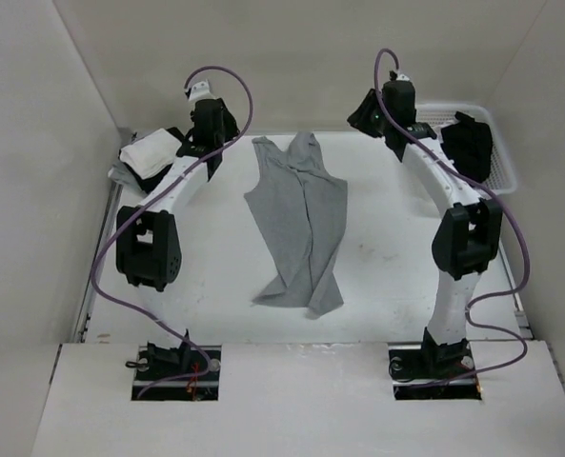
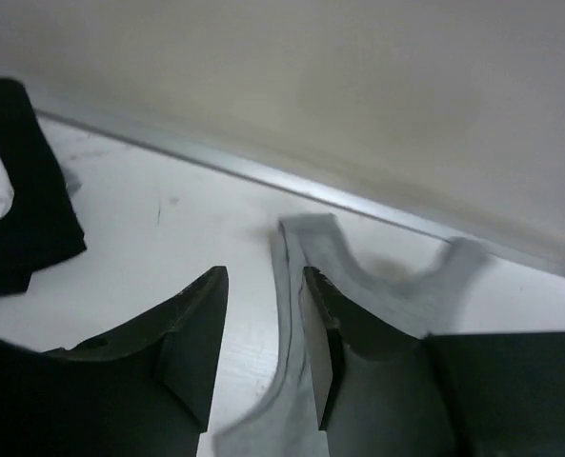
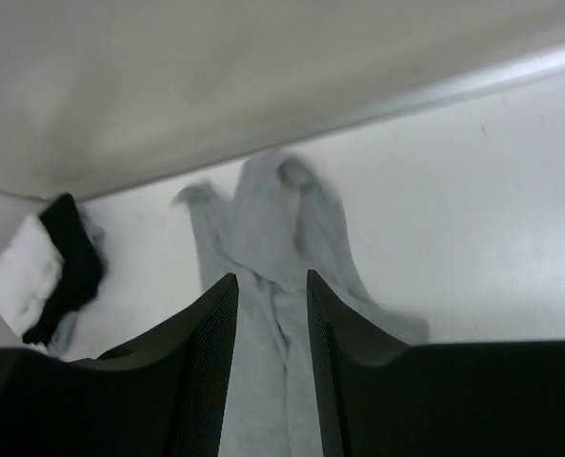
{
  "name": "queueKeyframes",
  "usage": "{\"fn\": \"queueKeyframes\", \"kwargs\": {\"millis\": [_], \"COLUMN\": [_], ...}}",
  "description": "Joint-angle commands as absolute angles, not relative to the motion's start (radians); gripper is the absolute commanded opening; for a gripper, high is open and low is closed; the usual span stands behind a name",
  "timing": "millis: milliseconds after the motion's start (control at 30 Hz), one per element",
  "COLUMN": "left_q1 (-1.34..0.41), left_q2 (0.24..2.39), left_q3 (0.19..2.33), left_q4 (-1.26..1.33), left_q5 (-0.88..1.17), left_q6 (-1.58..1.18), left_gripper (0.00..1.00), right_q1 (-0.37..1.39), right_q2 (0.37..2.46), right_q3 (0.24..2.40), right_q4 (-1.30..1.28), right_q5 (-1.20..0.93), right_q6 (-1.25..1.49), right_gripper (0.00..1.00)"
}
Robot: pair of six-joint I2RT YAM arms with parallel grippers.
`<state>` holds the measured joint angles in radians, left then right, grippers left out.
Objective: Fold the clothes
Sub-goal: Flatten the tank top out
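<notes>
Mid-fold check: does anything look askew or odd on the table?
The tank top lies in the middle in a long, uneven bunch. Its sides overlap crookedly, the near hem splays out unevenly, and the straps at the far end are rumpled. Nothing else stands out.

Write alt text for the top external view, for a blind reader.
A grey tank top lies crumpled lengthwise in the middle of a white table, straps toward the far wall. The arms flank it, the left end effector by a pile of white and black garments, the right end effector by a white basket with a black garment.
</notes>
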<state>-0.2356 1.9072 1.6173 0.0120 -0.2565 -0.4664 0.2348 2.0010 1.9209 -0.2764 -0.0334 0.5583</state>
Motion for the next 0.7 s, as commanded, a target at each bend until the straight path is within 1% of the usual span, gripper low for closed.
{"fn": "queueKeyframes", "kwargs": {"millis": [0, 33, 67, 100, 133, 167, 200, 233, 300, 367, 467, 600, 667], "left_q1": [-0.281, -0.294, -0.336, -0.369, -0.43, -0.462, -0.496, -0.536, -0.615, -0.682, -0.781, -0.889, -0.935], "left_q2": [1.631, 1.597, 1.53, 1.487, 1.426, 1.39, 1.344, 1.286, 1.169, 1.07, 0.951, 0.893, 0.888], "left_q3": [1.352, 1.271, 1.112, 1.015, 0.885, 0.821, 0.755, 0.682, 0.567, 0.508, 0.463, 0.443, 0.437], "left_q4": [0.144, 0.173, 0.226, 0.248, 0.267, 0.264, 0.253, 0.236, 0.183, 0.097, -0.05, -0.156, -0.178], "left_q5": [-0.256, -0.264, -0.274, -0.282, -0.299, -0.308, -0.316, -0.331, -0.36, -0.386, -0.406, -0.425, -0.419], "left_q6": [-0.558, -0.572, -0.59, -0.589, -0.578, -0.565, -0.548, -0.54, -0.532, -0.532, -0.573, -0.64, -0.666], "left_gripper": [0.35, 0.34, 0.31, 0.29, 0.26, 0.24, 0.22, 0.2, 0.19, 0.19, 0.28, 0.42, 0.44], "right_q1": [0.307, 0.326, 0.349, 0.391, 0.434, 0.459, 0.478, 0.513, 0.563, 0.626, 0.723, 0.786, 0.788], "right_q2": [1.673, 1.63, 1.584, 1.524, 1.473, 1.442, 1.421, 1.363, 1.274, 1.177, 1.053, 0.91, 0.864], "right_q3": [1.564, 1.469, 1.363, 1.221, 1.11, 1.05, 1.01, 0.926, 0.817, 0.712, 0.591, 0.508, 0.486], "right_q4": [-0.051, -0.01, 0.038, 0.091, 0.119, 0.127, 0.127, 0.127, 0.118, 0.08, 0.002, -0.083, -0.103], "right_q5": [-0.031, -0.028, -0.023, -0.02, -0.014, -0.003, 0.009, 0.037, 0.069, 0.087, 0.116, 0.178, 0.176], "right_q6": [0.586, 0.601, 0.624, 0.647, 0.656, 0.655, 0.655, 0.658, 0.654, 0.649, 0.652, 0.679, 0.69], "right_gripper": [0.31, 0.25, 0.18, 0.06, 0.01, 0.0, 0.0, 0.0, 0.01, 0.04, 0.11, 0.22, 0.25]}}
